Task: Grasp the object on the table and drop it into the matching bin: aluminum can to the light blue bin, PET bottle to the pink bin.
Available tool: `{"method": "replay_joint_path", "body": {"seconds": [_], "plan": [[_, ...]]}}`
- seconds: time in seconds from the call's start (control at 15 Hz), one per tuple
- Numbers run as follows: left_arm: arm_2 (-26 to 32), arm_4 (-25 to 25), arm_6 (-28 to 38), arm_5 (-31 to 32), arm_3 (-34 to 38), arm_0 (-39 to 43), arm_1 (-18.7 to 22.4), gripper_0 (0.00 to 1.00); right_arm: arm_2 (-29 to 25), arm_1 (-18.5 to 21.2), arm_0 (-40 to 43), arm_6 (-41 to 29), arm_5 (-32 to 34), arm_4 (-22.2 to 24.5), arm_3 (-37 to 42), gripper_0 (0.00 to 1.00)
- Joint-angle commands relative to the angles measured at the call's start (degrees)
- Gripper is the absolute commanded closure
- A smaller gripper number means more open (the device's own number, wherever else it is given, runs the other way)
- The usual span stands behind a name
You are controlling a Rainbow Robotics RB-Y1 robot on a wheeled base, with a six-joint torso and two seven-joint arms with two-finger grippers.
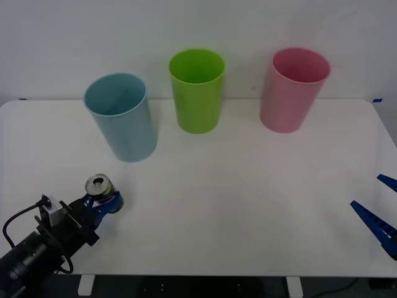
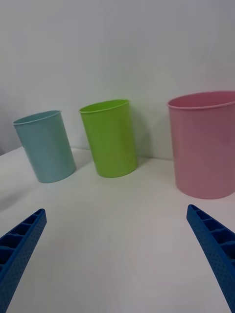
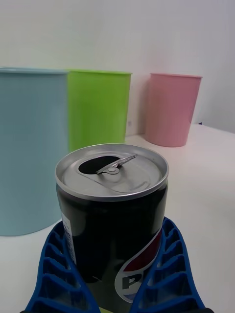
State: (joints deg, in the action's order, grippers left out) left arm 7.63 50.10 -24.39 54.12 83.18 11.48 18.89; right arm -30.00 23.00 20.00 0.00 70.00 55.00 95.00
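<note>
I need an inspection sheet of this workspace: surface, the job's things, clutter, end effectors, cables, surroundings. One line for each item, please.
Surface: white table, bare between the things.
Job's things: aluminum can upright near the table's front left; light blue bin just behind it; pink bin at back right.
Clutter: lime green bin between the two bins.
End effectors: left end effector closed around the can; right end effector open at the table's right edge.
Cables: black cable looping along the left arm.
Surroundings: plain white wall behind.

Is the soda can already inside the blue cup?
No, the aluminum can is held above the table in front of the light blue bin, between the left gripper's blue fingers.
</note>
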Motion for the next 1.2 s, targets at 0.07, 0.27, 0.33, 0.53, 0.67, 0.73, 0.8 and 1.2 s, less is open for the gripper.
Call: {"method": "replay_joint_path", "body": {"seconds": [0.07,0.27,0.33,0.53,0.67,0.73,0.8,1.2], "plan": [[0.6,0.0,4.9,-0.8,3.7,0.0,0.0,1.00,0.0,0.0,0.0,0.0,0.0,0.0,0.0,0.00],[0.9,0.1,9.5,-3.2,7.9,-0.1,0.0,1.00,0.0,0.0,0.0,0.0,0.0,0.0,0.0,0.00],[1.0,0.2,10.8,-4.6,9.3,-0.1,0.0,1.00,0.0,0.0,0.0,0.0,0.0,0.0,0.0,0.00],[1.0,0.2,12.2,-8.5,12.9,-0.1,0.0,1.00,0.0,0.0,0.0,0.0,0.0,0.0,0.0,0.00],[1.1,0.1,13.7,-10.6,14.8,-0.1,0.0,1.00,0.0,0.0,0.0,0.0,0.0,0.0,0.0,0.00],[1.2,0.1,16.4,-11.8,16.7,-0.1,0.0,1.00,0.0,0.0,0.0,0.0,0.0,0.0,0.0,0.00],[1.4,0.6,18.3,-12.6,18.1,-0.1,0.1,1.00,0.0,0.0,0.0,0.0,0.0,0.0,0.0,0.00],[2.6,1.0,29.8,-17.5,26.0,-0.6,3.4,1.00,0.0,0.0,0.0,0.0,0.0,0.0,0.0,0.00]]}}
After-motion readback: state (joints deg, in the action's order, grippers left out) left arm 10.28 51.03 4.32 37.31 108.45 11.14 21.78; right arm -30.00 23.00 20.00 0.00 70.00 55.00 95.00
